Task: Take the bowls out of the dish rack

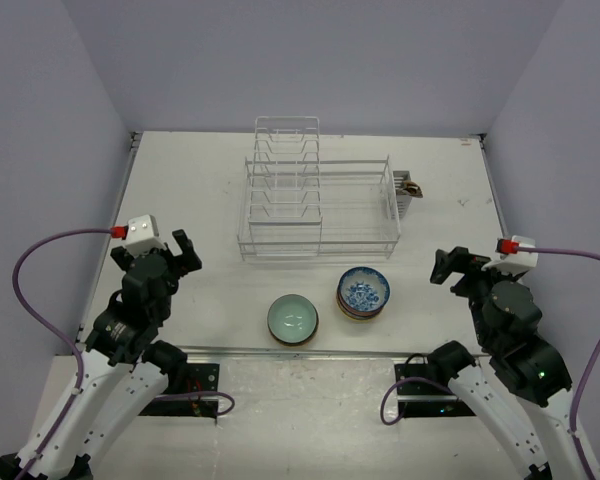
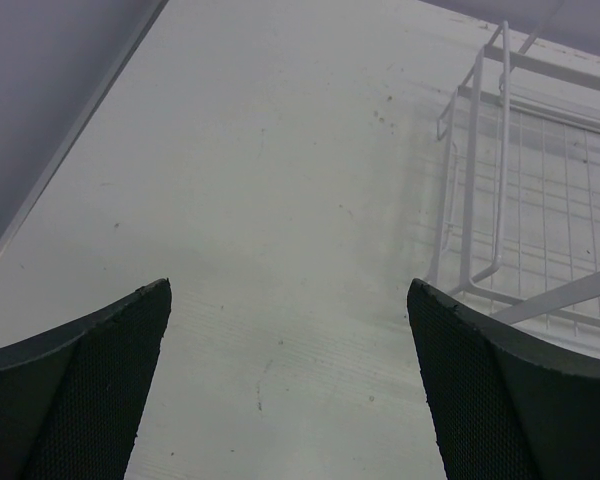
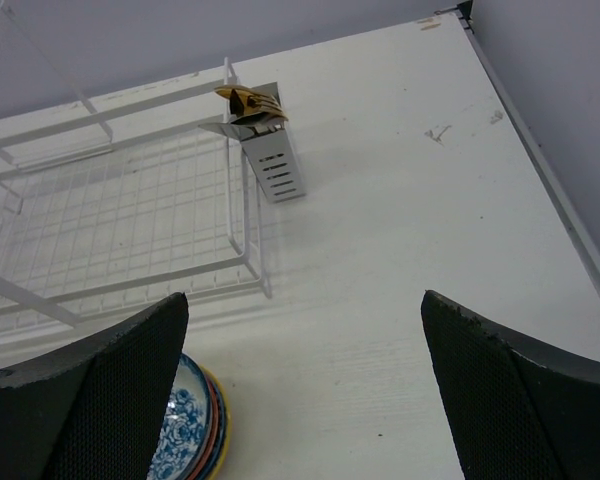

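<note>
left fingers point(image 2: 110, 370) stand wide apart, empty, over bare counter point(image 2: 280, 180). ahead and to their right stands the dish rack point(image 1: 355, 215). between both pairs, outside the rack, a green bowl point(image 1: 293, 319) sits beside a stack of bowls point(image 1: 363, 292) topped blue-floral. right fingers point(image 3: 520, 390) are wide apart too, empty, the stack by their left tip.

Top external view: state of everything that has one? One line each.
White wire dish rack, no bowls in it.
Stack of round ceramic bowls, blue-white floral one on top, upright on the table before the rack.
Pale green ceramic bowl, upright, left of the stack, apart from it.
Perforated metal utensil holder, at the rack's right end, something brown-yellow inside.
Left gripper, open, empty.
Right gripper, open, empty.
</note>
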You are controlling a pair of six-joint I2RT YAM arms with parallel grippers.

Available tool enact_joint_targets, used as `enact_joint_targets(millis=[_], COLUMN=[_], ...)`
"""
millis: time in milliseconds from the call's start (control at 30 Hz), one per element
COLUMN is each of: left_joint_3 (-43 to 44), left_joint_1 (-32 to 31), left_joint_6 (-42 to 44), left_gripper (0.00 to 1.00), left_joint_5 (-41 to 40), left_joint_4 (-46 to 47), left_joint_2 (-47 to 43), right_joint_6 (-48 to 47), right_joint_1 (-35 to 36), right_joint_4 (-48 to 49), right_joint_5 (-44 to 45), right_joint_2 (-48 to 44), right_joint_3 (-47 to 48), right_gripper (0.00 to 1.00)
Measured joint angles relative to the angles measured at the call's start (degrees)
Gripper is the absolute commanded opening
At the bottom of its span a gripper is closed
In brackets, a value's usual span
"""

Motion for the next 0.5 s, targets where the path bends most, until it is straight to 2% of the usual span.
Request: enact_joint_targets(millis=[500], left_joint_3=[0.0], left_joint_1=[0.1], left_joint_6=[0.2], left_gripper=[1.00], left_joint_5=[0.7], left_joint_4=[0.3], left_joint_2=[0.2], right_joint_6=[0.1], right_joint_1=[0.0], right_joint_4=[0.8], right_joint_5=[1.2], right_joint_2=[0.2], right_joint_3=[-0.6], right_gripper=[0.99])
